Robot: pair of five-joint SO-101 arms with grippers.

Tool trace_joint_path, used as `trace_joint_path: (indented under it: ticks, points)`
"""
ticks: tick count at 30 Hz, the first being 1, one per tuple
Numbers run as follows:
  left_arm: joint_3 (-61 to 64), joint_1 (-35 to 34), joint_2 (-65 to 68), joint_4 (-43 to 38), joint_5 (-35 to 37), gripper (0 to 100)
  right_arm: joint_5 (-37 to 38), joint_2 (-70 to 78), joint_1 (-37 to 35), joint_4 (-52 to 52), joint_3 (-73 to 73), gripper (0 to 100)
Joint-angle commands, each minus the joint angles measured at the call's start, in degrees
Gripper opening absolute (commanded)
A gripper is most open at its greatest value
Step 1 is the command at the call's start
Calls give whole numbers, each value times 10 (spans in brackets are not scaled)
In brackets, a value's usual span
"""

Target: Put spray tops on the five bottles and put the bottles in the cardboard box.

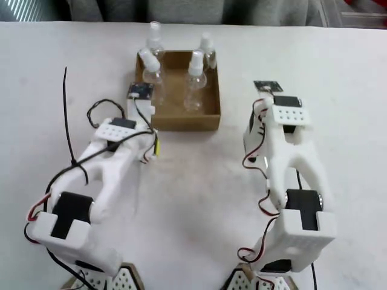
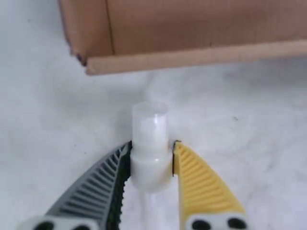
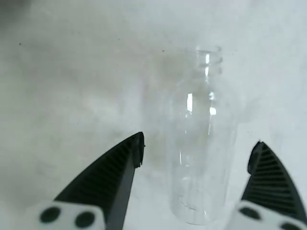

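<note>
My left gripper [image 2: 151,145] is shut on a white spray top [image 2: 150,122] with a clear cap, held just above the table in front of the cardboard box [image 2: 192,55]. In the high view this gripper [image 1: 152,144] sits by the front left corner of the cardboard box [image 1: 181,121]. My right gripper [image 3: 197,143] is open, with a clear bottle [image 3: 204,139] that has no top lying on the table between its fingers. That gripper [image 1: 253,130] is to the right of the box. Several bottles with spray tops [image 1: 195,78] stand in the box, and one [image 1: 150,66] leans.
The white table [image 1: 199,181] spreads wide around both arms. Loose black and red cables [image 1: 72,139] trail beside the left arm. Bare table lies between the two arms in front of the box.
</note>
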Motion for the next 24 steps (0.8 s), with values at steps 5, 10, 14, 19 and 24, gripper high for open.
trace_joint_path:
  ticks: [5,10,14,19,24]
  points:
    - [-29,-8,-6,-5,-8,62,61,-29,-4,18,-41,313]
    - [-29,-8,-6,-5,-8,62,113,-32,-7,30,-40,313]
    - [-29,-8,-6,-5,-8,62,158,-29,-7,38,-34,313]
    - [-29,-8,-6,-7,-8,62,182,-29,-5,9,-13,313]
    - [-29,-8,-6,-7,-8,62,185,-29,-7,-36,17,313]
